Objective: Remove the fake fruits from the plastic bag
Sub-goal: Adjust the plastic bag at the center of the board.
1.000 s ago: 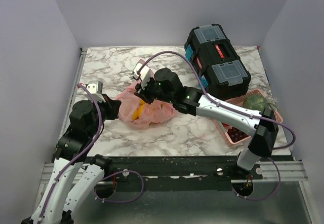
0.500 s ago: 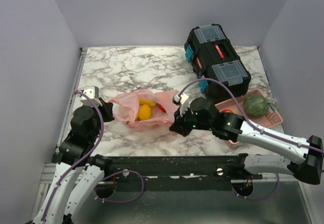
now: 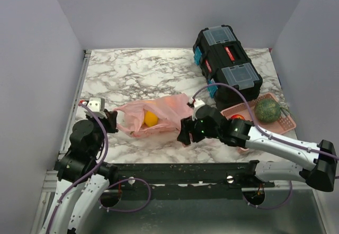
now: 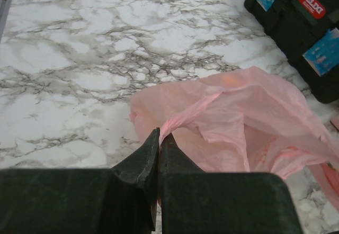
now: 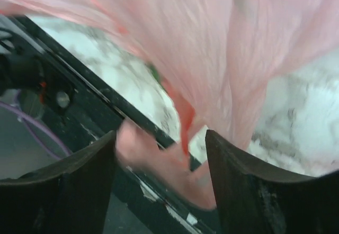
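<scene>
The pink plastic bag point(image 3: 165, 107) lies stretched across the middle of the marble table. An orange round fruit point(image 3: 151, 118) shows inside it; the other fake fruits are hidden under the film. My left gripper point(image 3: 109, 122) is shut on the bag's left edge; in the left wrist view its jaws point(image 4: 159, 134) pinch a twisted strip of the pink film point(image 4: 238, 117). My right gripper point(image 3: 185, 135) is at the bag's near right corner. Its fingers point(image 5: 87, 178) stand wide apart, and blurred pink film point(image 5: 212, 43) hangs loose between them.
A black toolbox point(image 3: 228, 64) stands at the back right, also seen in the left wrist view point(image 4: 296, 27). A rigid pink basket point(image 3: 283, 122) to the right holds a green netted melon point(image 3: 267, 108) and a red apple point(image 3: 237, 117). The table's black front rail point(image 3: 175, 170) runs just below the right gripper.
My right arm swung from the bag's far side to its near right corner and its jaws opened. The bag was drawn out flatter; the banana no longer shows.
</scene>
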You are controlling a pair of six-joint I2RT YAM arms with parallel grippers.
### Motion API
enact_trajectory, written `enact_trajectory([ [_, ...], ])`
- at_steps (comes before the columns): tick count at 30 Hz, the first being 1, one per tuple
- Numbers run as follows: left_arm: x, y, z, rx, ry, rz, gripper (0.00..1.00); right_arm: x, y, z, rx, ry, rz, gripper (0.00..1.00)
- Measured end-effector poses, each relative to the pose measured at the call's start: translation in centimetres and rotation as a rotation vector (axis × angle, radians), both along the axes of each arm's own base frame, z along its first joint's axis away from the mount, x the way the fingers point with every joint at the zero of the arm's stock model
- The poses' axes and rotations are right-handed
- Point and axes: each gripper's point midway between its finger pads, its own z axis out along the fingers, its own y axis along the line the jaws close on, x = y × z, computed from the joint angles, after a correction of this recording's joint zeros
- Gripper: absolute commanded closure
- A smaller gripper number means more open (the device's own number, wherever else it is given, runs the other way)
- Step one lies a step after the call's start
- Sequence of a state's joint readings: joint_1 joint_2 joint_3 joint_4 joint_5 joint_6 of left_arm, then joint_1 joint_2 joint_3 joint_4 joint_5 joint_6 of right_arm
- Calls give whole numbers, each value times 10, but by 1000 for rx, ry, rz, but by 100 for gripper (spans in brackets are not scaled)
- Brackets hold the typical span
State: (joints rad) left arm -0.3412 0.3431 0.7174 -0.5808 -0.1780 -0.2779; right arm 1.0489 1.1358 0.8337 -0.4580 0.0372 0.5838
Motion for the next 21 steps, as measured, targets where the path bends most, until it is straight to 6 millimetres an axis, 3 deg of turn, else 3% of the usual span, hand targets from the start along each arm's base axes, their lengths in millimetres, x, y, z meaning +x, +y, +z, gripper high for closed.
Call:
enact_trajectory([
  [5,-7,-15,2,10,-30,-108,100,23,26,85,143,-152,14,11],
  [8,-10,-19,3,10,-47,-137,100,31,39,130,221,-237,37,10],
  [10,-11,-22,3,9,-53,-156,100,36,48,151,256,-281,56,16],
  [13,-11,-25,3,9,-60,-179,100,39,63,160,279,-303,97,44],
  [16,-11,-27,3,12,-65,-193,100,35,85,153,324,-283,168,66],
  [21,-11,-30,5,13,-79,-208,100,25,107,116,373,-231,236,83],
])
